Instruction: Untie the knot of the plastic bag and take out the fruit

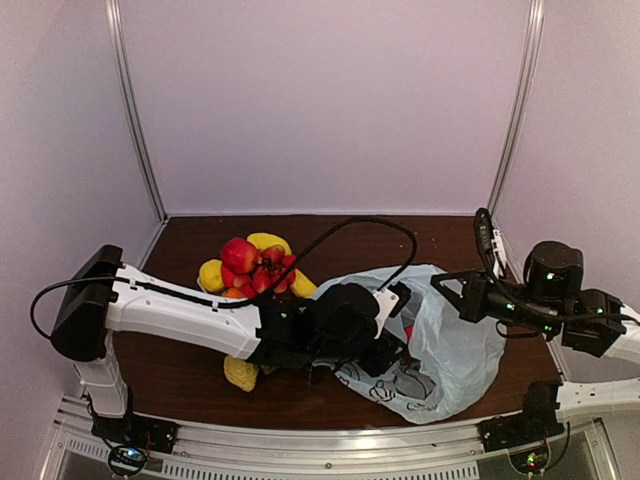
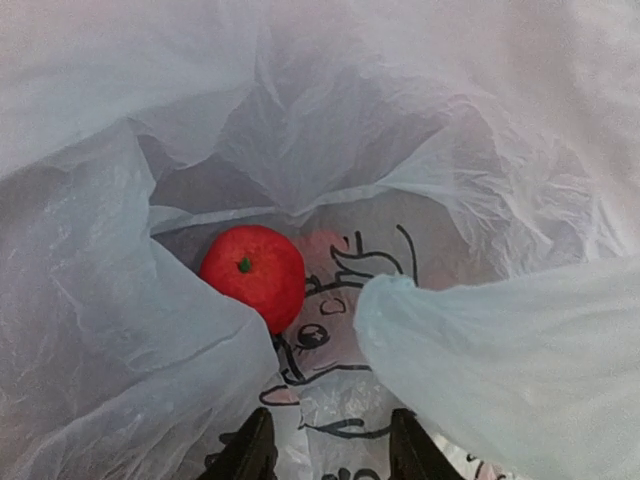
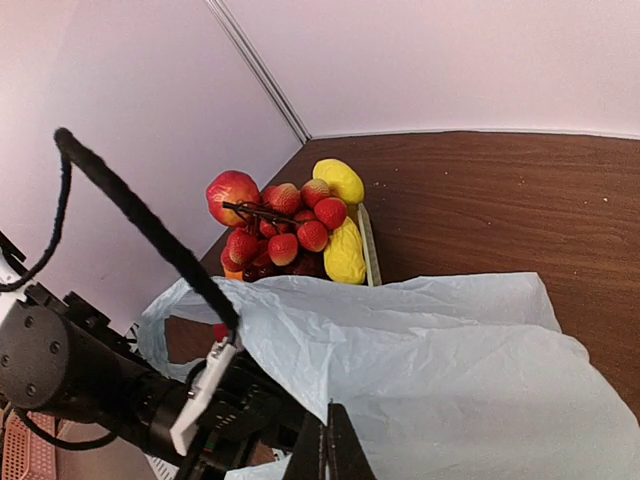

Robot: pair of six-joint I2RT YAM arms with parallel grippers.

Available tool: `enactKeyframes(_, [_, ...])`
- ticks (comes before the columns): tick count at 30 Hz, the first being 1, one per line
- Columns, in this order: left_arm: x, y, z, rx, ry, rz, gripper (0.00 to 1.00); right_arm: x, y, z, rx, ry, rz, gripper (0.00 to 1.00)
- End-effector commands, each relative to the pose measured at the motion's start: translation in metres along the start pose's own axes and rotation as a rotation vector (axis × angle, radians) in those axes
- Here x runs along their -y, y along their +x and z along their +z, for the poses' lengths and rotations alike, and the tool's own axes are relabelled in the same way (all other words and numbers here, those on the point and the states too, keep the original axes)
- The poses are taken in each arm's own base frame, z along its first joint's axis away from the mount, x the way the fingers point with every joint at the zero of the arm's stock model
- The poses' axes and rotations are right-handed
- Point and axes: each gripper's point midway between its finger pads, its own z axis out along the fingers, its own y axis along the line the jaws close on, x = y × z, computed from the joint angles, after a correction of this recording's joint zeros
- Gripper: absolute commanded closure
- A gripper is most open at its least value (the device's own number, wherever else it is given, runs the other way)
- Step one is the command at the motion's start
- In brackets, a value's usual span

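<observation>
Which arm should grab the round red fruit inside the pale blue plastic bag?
Left. The left gripper is inside the thin pale blue plastic bag, fingers apart, aimed at the round red fruit. The right gripper is shut on the bag's rim, seemingly holding it open.

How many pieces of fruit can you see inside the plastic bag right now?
1. A round red fruit lies on the bottom of the plastic bag, beside the dark cartoon print. Folds of film could hide others.
</observation>
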Motion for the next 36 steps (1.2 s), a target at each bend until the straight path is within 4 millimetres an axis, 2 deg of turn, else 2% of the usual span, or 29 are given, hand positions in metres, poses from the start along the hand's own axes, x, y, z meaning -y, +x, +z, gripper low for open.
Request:
enactKeyframes(1, [-0.004, -0.027, 0.029, 0.15, -0.05, 0.005, 0.6, -0.007, -0.007, -0.004, 0.043, -0.075, 0.074, 1.0])
enactKeyframes(4, [-0.004, -0.022, 0.048, 0.156, -0.052, 0.004, 0.6, -0.008, -0.007, -0.005, 0.066, -0.098, 0.106, 1.0])
enactKeyframes(5, [0.0, -0.026, 0.05, 0.178, -0.03, 0.005, 0.59, -0.006, -0.007, -0.004, 0.068, -0.093, 0.113, 1.0])
enactKeyframes(9, [0.007, -0.027, 0.069, 0.19, 0.005, 0.034, 0.54, 0.005, 0.003, 0.001, 0.045, -0.048, 0.124, 1.0])
enactKeyframes(13, [0.0, -0.02, 0.095, 0.179, -0.027, 0.045, 0.52, 0.008, 0.008, 0.005, 0.047, -0.053, 0.147, 1.0])
enactKeyframes(15, [-0.007, -0.019, 0.103, 0.181, -0.035, 0.038, 0.48, 0.021, 0.01, 0.004, 0.049, 0.018, 0.154, 1.0])
enactKeyframes(16, [-0.012, -0.02, 0.106, 0.18, -0.041, 0.028, 0.48, 0.035, 0.011, 0.002, 0.053, 0.092, 0.156, 0.95])
enactKeyframes(17, [-0.018, -0.018, 0.107, 0.175, -0.051, 0.014, 0.48, 0.049, 0.012, -0.001, 0.05, 0.177, 0.156, 0.84])
enactKeyframes(19, [-0.026, -0.016, 0.109, 0.172, -0.059, -0.011, 0.46, 0.073, 0.01, -0.011, 0.054, 0.326, 0.134, 0.5])
enactKeyframes(20, [-0.028, -0.016, 0.109, 0.173, -0.057, -0.013, 0.45, 0.082, 0.007, -0.015, 0.06, 0.383, 0.124, 0.37])
enactKeyframes(22, [-0.029, -0.015, 0.112, 0.166, -0.039, -0.012, 0.42, 0.1, 0.0, -0.021, 0.066, 0.503, 0.102, 0.19])
enactKeyframes(25, [-0.022, -0.015, 0.117, 0.159, 0.013, -0.007, 0.38, 0.12, -0.001, -0.022, 0.031, 0.631, 0.101, 0.07])
enactKeyframes(28, [-0.021, -0.013, 0.122, 0.153, 0.022, -0.004, 0.33, 0.144, 0.008, -0.018, -0.017, 0.733, 0.124, 0.02])
enactKeyframes(32, [-0.026, 0.001, 0.137, 0.095, -0.002, 0.013, 0.27, 0.17, 0.028, -0.011, -0.042, 0.768, 0.209, 0.01])
enactKeyframes(36, [-0.035, 0.015, 0.149, 0.052, -0.044, 0.008, 0.22, 0.183, 0.056, -0.001, -0.073, 0.719, 0.32, 0.02])
